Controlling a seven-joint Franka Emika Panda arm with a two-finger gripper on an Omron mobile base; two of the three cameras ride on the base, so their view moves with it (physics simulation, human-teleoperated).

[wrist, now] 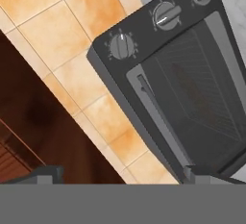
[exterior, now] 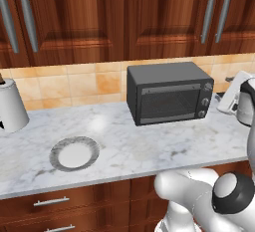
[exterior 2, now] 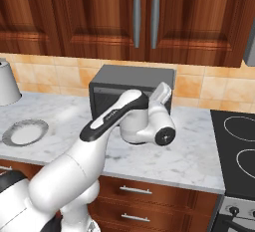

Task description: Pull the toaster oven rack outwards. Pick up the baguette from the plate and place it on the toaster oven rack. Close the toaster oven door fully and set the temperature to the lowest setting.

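Risk at this stage is lying mainly in the knob work: the toaster oven (exterior: 169, 92) is carrying three small round knobs (wrist: 165, 15) close together on its right-side panel, so widely spread fingers could be straddling the wrong knob or slipping off a smooth cap, and a turn in the wrong direction would be raising the temperature rather than lowering it. The toaster oven door (exterior: 167, 103) is appearing shut against the cavity in both the left base view and the hand view, and the plate (exterior: 74, 153) is sitting bare on the marble counter (exterior: 149, 146), well apart to the oven's left; a dim reddish shape behind the door window may be the baguette (wrist: 190, 88) on the toaster oven rack (wrist: 206, 83), though the dark glass is making this uncertain. The gripper (wrist: 124, 177) is standing with its jaws spread wide and pinching nothing, and is hovering in front of the oven, apart from it, facing the door and the knob panel.
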